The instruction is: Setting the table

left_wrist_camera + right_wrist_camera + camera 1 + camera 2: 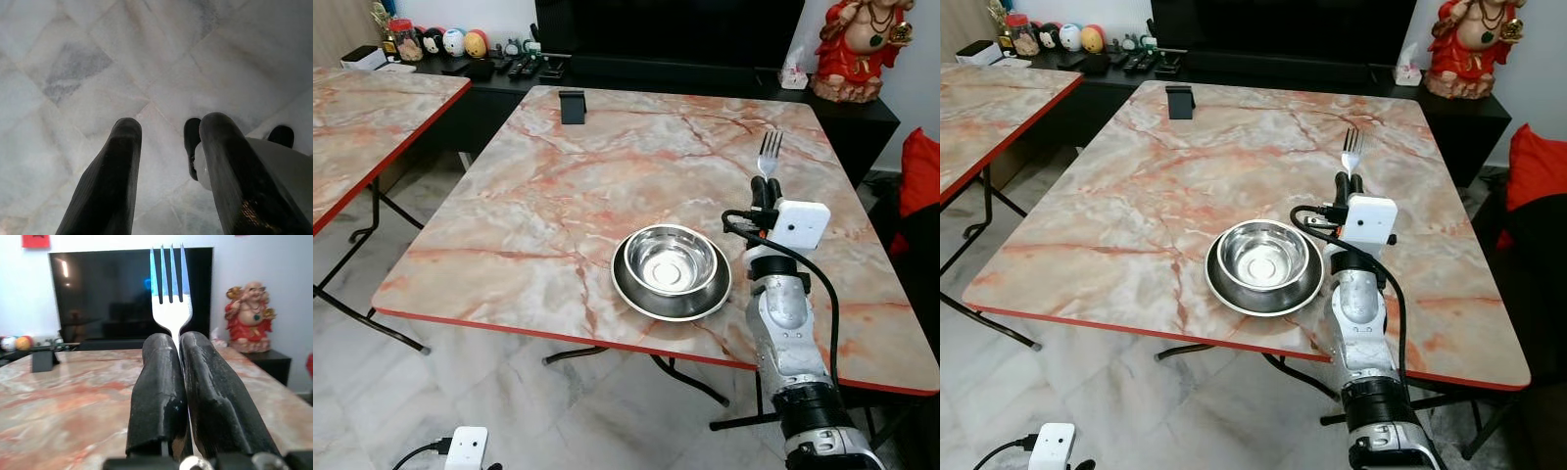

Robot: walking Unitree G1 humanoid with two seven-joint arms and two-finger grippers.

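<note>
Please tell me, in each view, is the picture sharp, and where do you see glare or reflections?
Eye views: sharp, evenly lit; the steel bowl mirrors the room light. Right wrist view: the fork held in the right gripper is fairly sharp, its prongs tinted blue, with glare streaks on the television behind. Left wrist view: the left gripper over a soft, slightly blurred floor.

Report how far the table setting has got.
Done: a steel bowl sits in a plate near the table front edge. In hand: the right gripper is shut on a fork, tines pointing away, above the table right of the bowl. Left: the fork is not yet laid down. The left gripper hangs open over the floor.
</note>
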